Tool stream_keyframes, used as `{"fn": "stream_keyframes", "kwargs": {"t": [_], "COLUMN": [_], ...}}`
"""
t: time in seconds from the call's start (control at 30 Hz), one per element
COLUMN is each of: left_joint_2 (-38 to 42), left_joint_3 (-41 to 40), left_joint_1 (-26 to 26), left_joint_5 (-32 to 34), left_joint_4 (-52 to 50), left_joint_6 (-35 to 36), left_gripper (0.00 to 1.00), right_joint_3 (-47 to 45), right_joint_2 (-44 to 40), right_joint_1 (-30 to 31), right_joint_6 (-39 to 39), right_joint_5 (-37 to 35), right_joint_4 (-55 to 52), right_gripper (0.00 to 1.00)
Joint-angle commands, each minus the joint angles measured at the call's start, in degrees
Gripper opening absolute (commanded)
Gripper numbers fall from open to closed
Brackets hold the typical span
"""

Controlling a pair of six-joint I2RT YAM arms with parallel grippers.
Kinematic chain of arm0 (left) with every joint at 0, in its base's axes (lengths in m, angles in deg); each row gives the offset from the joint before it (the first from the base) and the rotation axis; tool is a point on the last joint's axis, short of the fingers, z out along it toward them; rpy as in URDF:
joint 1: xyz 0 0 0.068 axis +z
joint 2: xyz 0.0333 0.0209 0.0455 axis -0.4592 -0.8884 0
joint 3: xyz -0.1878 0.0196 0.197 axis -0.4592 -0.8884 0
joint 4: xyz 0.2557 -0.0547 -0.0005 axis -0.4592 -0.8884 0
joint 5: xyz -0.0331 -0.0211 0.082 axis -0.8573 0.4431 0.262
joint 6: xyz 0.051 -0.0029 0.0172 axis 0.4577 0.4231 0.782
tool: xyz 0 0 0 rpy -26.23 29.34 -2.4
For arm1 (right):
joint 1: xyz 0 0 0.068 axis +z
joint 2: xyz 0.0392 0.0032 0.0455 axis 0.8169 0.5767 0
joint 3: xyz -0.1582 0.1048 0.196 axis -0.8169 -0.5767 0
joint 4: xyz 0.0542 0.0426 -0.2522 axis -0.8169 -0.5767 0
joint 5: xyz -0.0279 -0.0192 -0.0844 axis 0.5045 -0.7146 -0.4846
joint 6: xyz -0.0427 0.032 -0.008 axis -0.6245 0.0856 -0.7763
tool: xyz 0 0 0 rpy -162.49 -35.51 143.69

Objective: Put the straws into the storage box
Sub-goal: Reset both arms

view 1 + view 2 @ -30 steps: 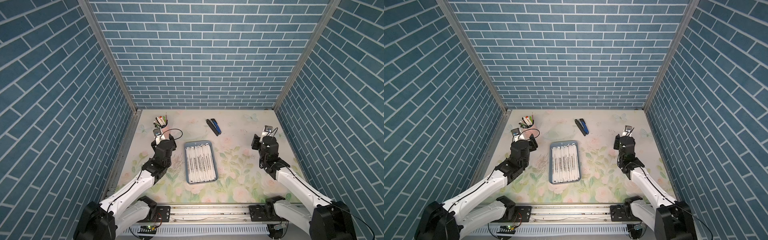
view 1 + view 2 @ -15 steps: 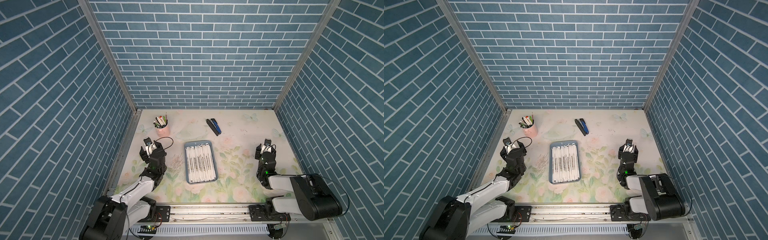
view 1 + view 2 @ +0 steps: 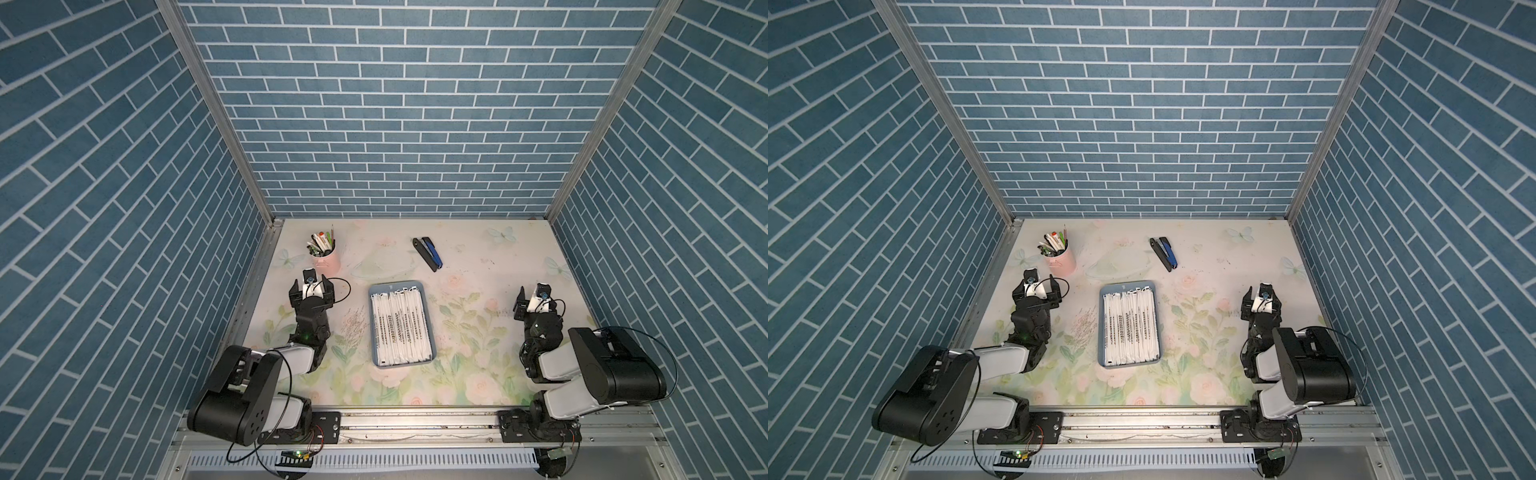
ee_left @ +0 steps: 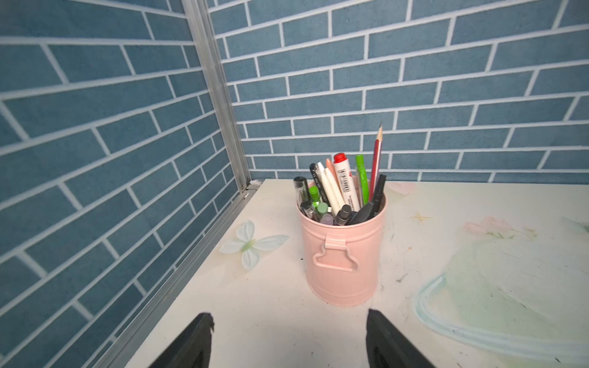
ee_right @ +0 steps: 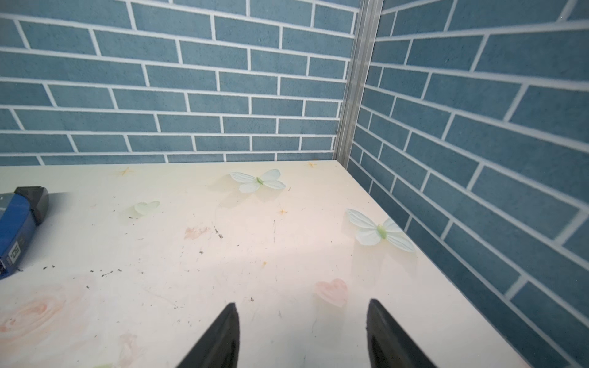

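Observation:
The straws [image 3: 401,328] [image 3: 1130,328], white paper-wrapped sticks with black print, lie side by side and fill the blue-grey storage box [image 3: 402,285] [image 3: 1127,286] at mid table. My left gripper [image 3: 312,284] [image 3: 1037,287] [image 4: 289,317] sits low to the left of the box, open and empty, facing the pink cup. On the box's right my right gripper [image 3: 535,297] [image 3: 1261,296] [image 5: 301,305] is also open, with only bare table between its fingers. Neither gripper touches the box or the straws.
A pink cup [image 3: 327,259] [image 4: 342,255] full of pens stands at the back left, just ahead of my left gripper. A blue-and-black stapler [image 3: 428,253] [image 5: 16,229] lies behind the box. Brick-patterned walls close three sides. Both arms are folded by the front rail.
Both arms have folded back toward the front rail, drawing the grippers nearer the front. Both grippers have opened a little wider. The box and straws have not moved.

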Motion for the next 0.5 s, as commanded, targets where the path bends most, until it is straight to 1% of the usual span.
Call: {"fn": "stream_keyframes", "kwargs": {"t": [0.0, 0.07, 0.1, 0.13, 0.17, 0.2, 0.23, 0.27, 0.3, 0.37, 0.4, 0.43, 0.47], "left_joint_2": [-3.13, -4.72, -4.76, -6.07, -8.39, -8.94, -7.73, -8.93, -8.16, -8.68, -8.09, -8.68, -8.13], "left_joint_3": [-1.75, -3.16, -3.79, -4.38, -4.39, -3.81, -2.66, -2.95, -2.28, -2.53, -2.12, -2.58, -2.07], "left_joint_1": [1.72, 3.85, 5.94, 7.48, 8.16, 8.75, 9.56, 9.91, 9.96, 10.29, 10.29, 10.28, 10.29], "left_joint_5": [-5.28, -6.76, -9.89, -12.37, -13.14, -13.84, -15.46, -15.68, -15.80, -16.13, -16.36, -16.28, -16.41], "left_joint_4": [7.53, 11.04, 11.92, 13.93, 15.67, 15.90, 10.93, 13.61, 11.21, 12.71, 10.42, 12.52, 10.71], "left_joint_6": [1.49, -0.61, -2.21, -3.24, -3.73, -4.08, -4.69, -4.89, -4.96, -5.09, -5.13, -5.18, -5.17], "left_gripper": [0.79, 0.80, 0.81, 0.87, 0.90, 1.00, 1.00, 1.00, 1.00, 1.00, 1.00, 1.00, 1.00], "right_joint_3": [0.73, 1.47, 1.57, 2.00, 2.08, 2.10, 2.22, 2.10, 2.12, 2.13, 2.19, 2.13, 2.17], "right_joint_2": [0.42, -0.28, 0.32, -0.26, -0.07, 0.17, -0.22, 0.01, -0.05, 0.05, -0.09, -0.08, -0.02], "right_joint_1": [-1.21, -1.18, -1.11, -0.94, -0.87, -0.75, -0.66, -0.58, -0.56, -0.57, -0.57, -0.57, -0.57], "right_joint_6": [2.70, 2.74, 2.49, 2.56, 2.46, 2.39, 2.42, 2.35, 2.32, 2.26, 2.31, 2.30, 2.30], "right_joint_5": [3.48, 2.68, 2.64, 2.06, 1.85, 1.66, 1.53, 1.48, 1.40, 1.39, 1.39, 1.43, 1.41], "right_joint_4": [3.16, 0.53, 1.36, -0.57, -0.34, 0.06, -0.86, -0.15, -0.32, -0.14, -0.46, -0.30, -0.25], "right_gripper": [0.64, 0.65, 0.67, 0.73, 0.83, 1.00, 1.00, 1.00, 1.00, 1.00, 1.00, 1.00, 1.00]}}
